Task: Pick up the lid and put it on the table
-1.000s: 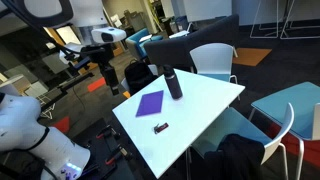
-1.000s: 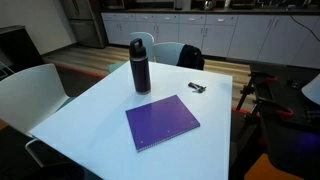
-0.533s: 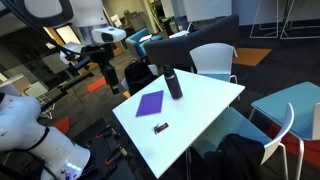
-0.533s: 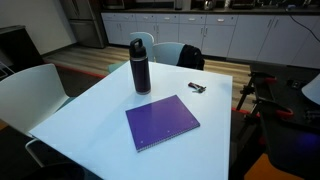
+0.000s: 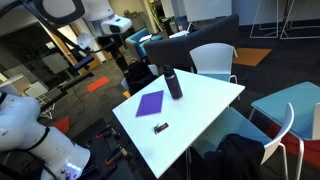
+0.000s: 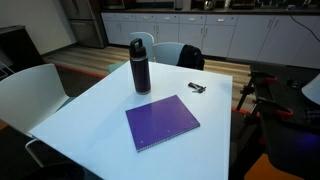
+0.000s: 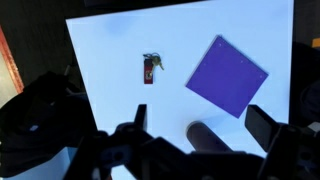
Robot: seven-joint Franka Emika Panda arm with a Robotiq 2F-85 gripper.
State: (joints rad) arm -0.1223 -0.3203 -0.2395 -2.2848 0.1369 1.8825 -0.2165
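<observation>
The dark bottle (image 6: 140, 68) stands upright near the far side of the white table (image 6: 100, 120). The small black lid (image 6: 138, 44) sits on top of it; it also shows in an exterior view (image 5: 171, 73). In the wrist view I look down on the bottle (image 7: 203, 132), whose lower part shows between my two fingers; the gripper hides the lid. My gripper (image 7: 200, 122) is open and empty. In an exterior view the gripper (image 5: 113, 48) hangs high, off the table's edge and well apart from the bottle.
A purple notebook (image 6: 162, 122) lies flat on the table in front of the bottle. A small dark-red object with keys (image 6: 197, 88) lies near one edge. White-backed chairs (image 5: 214, 60) stand around the table, one with a dark bag (image 6: 190, 58).
The arm has swung toward the table; the gripper is now closer to the bottle. Nothing on the table has moved.
</observation>
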